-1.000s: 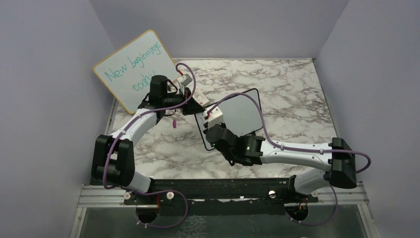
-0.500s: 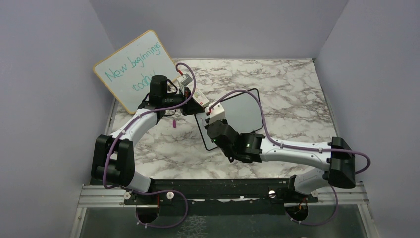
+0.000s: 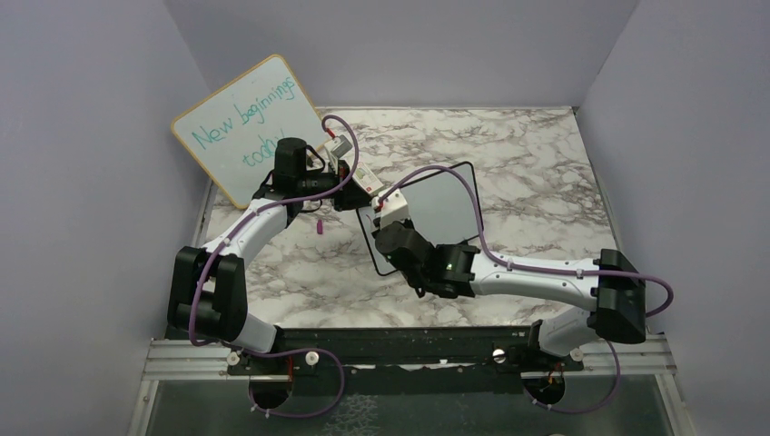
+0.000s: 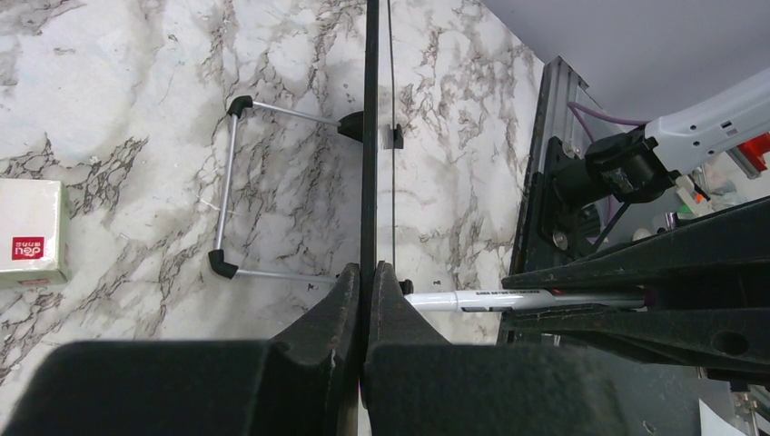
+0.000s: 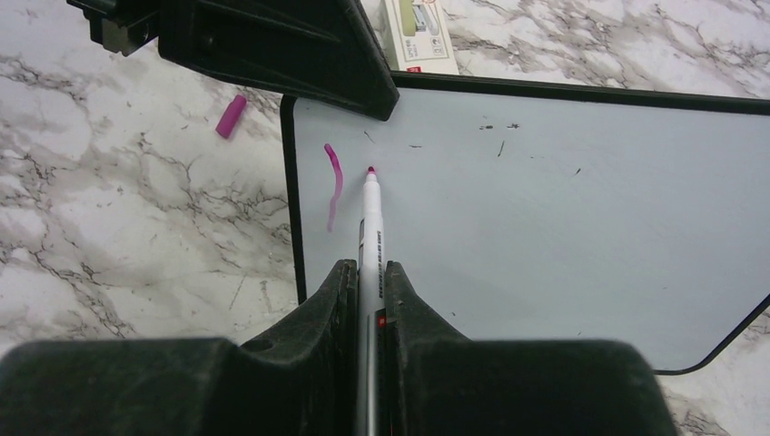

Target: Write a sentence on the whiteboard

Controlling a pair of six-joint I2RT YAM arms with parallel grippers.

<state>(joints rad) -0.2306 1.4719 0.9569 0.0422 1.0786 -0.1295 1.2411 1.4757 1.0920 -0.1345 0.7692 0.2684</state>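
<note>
Marble tabletop (image 3: 545,163): left gripper (image 4: 366,270) is clamping the edge of the whiteboard (image 5: 545,227). Right gripper (image 5: 370,272) is pinching a marker (image 5: 371,218) beside a pink stroke (image 5: 334,182).

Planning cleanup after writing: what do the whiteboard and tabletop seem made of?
Whiteboard: smooth pale sheet, likely melamine or coated steel, in a thin black rim, probably plastic. Tabletop: marble-patterned, flat and even, possibly laminate or printed film rather than stone.

A robot test cell in a lab: plain lilac walls (image 3: 91,209) box in a marble-patterned worktop (image 3: 545,173), with two arms (image 3: 247,222) bolted to a metal rail (image 3: 418,343).
</note>
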